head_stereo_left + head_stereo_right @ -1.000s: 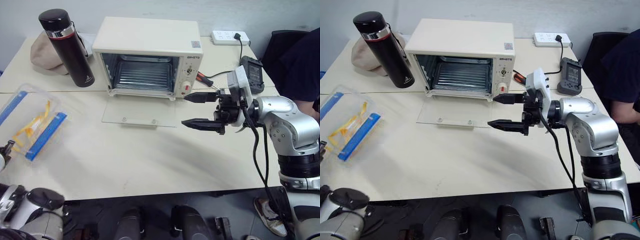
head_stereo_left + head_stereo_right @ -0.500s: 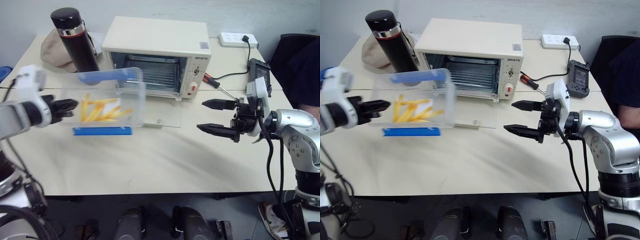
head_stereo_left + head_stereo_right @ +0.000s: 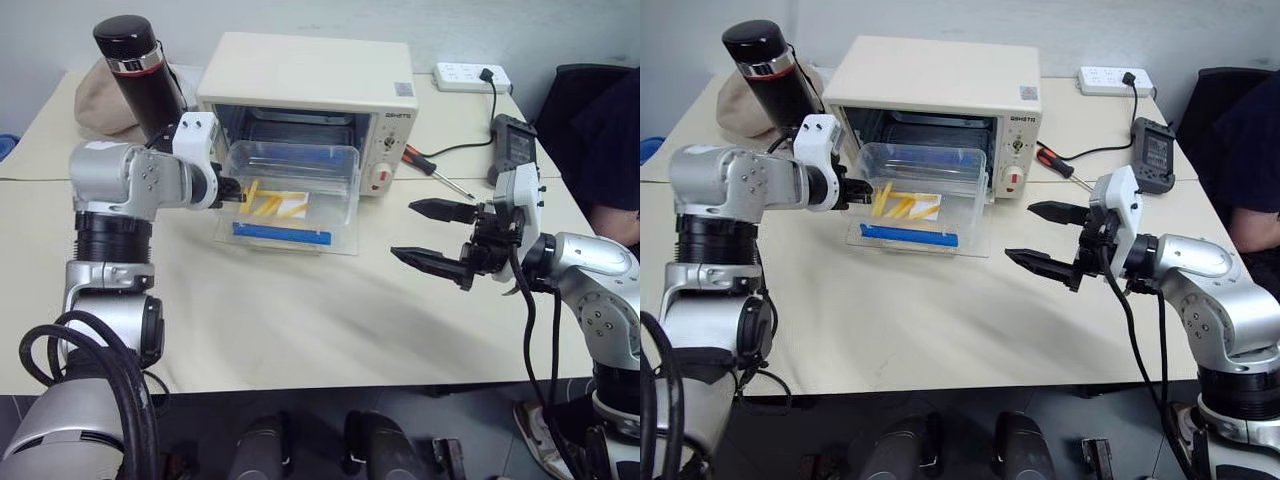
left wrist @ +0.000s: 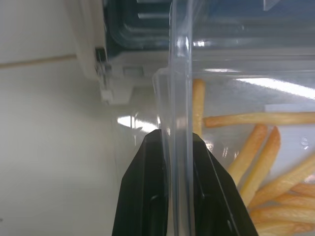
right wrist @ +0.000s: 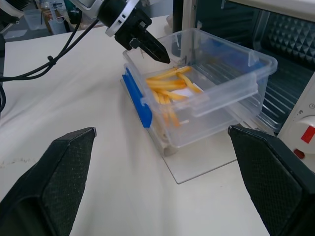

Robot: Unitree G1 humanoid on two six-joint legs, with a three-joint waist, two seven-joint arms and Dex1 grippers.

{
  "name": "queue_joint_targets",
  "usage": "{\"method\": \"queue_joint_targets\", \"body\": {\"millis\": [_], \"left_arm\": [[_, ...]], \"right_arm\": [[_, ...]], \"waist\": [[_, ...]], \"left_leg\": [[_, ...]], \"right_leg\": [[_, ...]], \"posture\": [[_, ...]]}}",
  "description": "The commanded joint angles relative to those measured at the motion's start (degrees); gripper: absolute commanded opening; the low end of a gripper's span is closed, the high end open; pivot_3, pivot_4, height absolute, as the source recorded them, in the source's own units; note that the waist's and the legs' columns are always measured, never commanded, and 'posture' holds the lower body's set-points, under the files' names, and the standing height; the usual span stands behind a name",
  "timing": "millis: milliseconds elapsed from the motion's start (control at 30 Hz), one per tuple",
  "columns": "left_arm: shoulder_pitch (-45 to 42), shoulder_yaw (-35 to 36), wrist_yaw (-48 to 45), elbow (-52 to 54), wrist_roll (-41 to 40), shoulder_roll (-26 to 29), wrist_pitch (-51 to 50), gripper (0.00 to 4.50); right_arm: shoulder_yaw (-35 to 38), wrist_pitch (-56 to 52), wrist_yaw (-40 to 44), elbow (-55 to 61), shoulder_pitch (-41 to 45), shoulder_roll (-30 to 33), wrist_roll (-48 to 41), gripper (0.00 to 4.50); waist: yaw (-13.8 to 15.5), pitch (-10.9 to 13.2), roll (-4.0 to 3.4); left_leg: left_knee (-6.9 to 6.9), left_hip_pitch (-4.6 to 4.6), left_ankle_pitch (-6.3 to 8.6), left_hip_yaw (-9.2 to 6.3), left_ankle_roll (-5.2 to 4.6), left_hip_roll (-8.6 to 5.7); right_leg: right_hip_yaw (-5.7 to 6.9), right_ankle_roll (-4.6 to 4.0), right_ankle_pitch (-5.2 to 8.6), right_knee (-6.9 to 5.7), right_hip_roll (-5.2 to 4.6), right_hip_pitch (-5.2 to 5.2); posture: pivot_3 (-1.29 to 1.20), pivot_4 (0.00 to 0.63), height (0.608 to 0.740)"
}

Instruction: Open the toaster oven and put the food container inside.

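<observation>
The cream-white toaster oven (image 3: 300,75) stands at the back of the table, its glass door (image 3: 345,240) folded down flat. The clear food container (image 3: 290,190), with a blue clip and yellow strips inside, sits tilted over that door, right before the oven's mouth. I cannot tell whether it rests on the glass. My left gripper (image 3: 232,188) is shut on the container's left wall, and the black fingers (image 4: 147,187) pinch the clear rim. My right gripper (image 3: 440,235) hangs open to the right of the door, holding nothing. It faces the container (image 5: 197,93).
A tall black thermos (image 3: 135,75) and a beige cloth (image 3: 100,105) stand left of the oven. To its right lie a screwdriver (image 3: 430,170), a black device (image 3: 510,135) and a power strip (image 3: 470,75). A person's dark sleeve (image 3: 610,130) is at the far right.
My left gripper has carried the food container from the table's left side up and across to the front of the open oven. The right gripper stayed open, almost in place.
</observation>
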State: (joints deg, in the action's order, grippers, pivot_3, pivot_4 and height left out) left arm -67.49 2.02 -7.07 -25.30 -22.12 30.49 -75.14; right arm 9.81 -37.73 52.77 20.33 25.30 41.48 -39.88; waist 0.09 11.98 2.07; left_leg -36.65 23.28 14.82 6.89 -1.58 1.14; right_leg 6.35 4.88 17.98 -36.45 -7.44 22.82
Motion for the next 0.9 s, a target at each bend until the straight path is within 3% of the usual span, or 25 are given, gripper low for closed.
{"method": "queue_joint_targets", "body": {"millis": [33,167,467,567,733,833,900], "left_arm": [[-2.3,1.9,-0.8,-3.1,1.6,-1.7,3.3,0.99],[-1.8,7.0,-2.2,-1.0,0.2,-2.4,3.5,2.20],[13.2,16.8,-12.7,25.3,-7.5,6.1,3.4,2.20],[20.9,21.3,-21.8,33.9,-14.4,9.4,4.8,2.22],[27.3,24.9,-27.8,36.6,-19.7,12.0,5.9,2.22],[33.1,21.8,-36.8,42.3,-22.4,15.7,9.1,1.65],[36.5,18.5,-40.1,44.3,-21.5,17.5,12.3,1.02]], "right_arm": [[1.9,0.6,-1.6,2.0,-0.2,-0.1,-1.1,4.50],[1.2,0.0,-2.7,3.0,-0.8,0.0,-1.6,4.50],[-2.0,-1.5,-3.1,2.0,-0.5,-0.7,-1.8,4.50],[-3.0,-3.2,-2.3,2.4,-0.9,-1.5,-4.0,3.90],[-6.4,-3.7,0.6,3.3,-1.1,-1.9,-4.7,2.28],[-9.6,-3.4,2.1,3.0,-0.1,-2.8,-4.1,1.37],[-12.2,-2.8,2.3,1.4,1.1,-4.1,-2.4,0.65]], "waist": [[0.0,0.0,0.00],[0.0,0.0,0.00],[-0.4,0.0,-0.02],[-0.3,0.0,-0.02],[0.2,0.0,-0.03],[-0.2,0.0,-0.03],[-0.2,0.0,-0.05]], "left_leg": [[-0.07,0.01,0.01,-0.01,-0.01,0.00],[-0.29,0.04,0.05,-0.03,-0.06,0.03],[-0.37,0.05,0.13,0.02,0.03,0.24],[-0.42,0.05,0.15,0.02,0.04,0.23],[-0.43,0.04,0.17,-0.05,0.05,0.22],[-0.42,0.04,0.22,-0.04,0.00,0.19],[-0.37,0.03,0.27,-0.03,0.03,0.19]], "right_leg": [[0.00,0.00,0.00,-0.03,-0.01,0.00],[0.00,0.00,0.00,-0.12,-0.02,-0.01],[-0.06,-0.01,0.01,-0.38,0.16,0.00],[-0.07,-0.01,0.01,-0.30,0.12,-0.01],[-0.02,-0.03,0.01,-0.12,0.08,-0.04],[-0.03,-0.04,-0.01,-0.10,0.04,-0.07],[-0.05,-0.04,-0.01,-0.05,0.05,-0.06]], "posture": [[0.00,0.150,0.740],[0.00,0.150,0.740],[0.00,0.150,0.740],[0.00,0.150,0.740],[0.00,0.150,0.740],[0.00,0.150,0.740],[0.00,0.150,0.740]]}}
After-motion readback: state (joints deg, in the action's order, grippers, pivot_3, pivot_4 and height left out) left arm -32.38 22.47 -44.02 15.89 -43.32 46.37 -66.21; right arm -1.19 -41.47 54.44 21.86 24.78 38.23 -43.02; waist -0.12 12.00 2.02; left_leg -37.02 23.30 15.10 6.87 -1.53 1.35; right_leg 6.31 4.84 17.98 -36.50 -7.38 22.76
